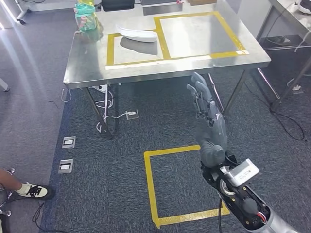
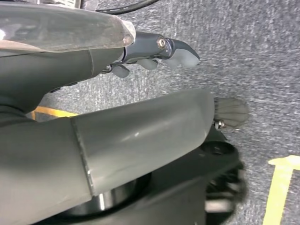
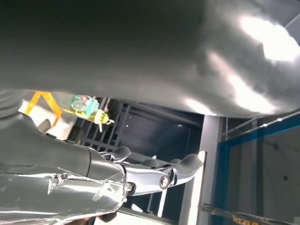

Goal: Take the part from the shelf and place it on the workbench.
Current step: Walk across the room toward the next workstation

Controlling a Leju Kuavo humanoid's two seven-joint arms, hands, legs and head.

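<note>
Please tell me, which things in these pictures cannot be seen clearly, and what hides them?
- Left hand: left wrist view, a grey cover hides most of it; whether it holds anything is unclear.
- Green object on the workbench: head view, cut off by the top edge.
- White part: head view, too small for detail.
- Person's shoe: head view, the person is cut off.

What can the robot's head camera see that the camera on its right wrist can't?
The head view alone takes in the whole metal workbench with the white part lying in a yellow-taped box, the yellow tape square on the carpet, and a person's shoe. The right wrist view alone catches a blue frame and dark racking further off. Both show the right hand, fingers apart and holding nothing, and the green bottle on the workbench.
</note>
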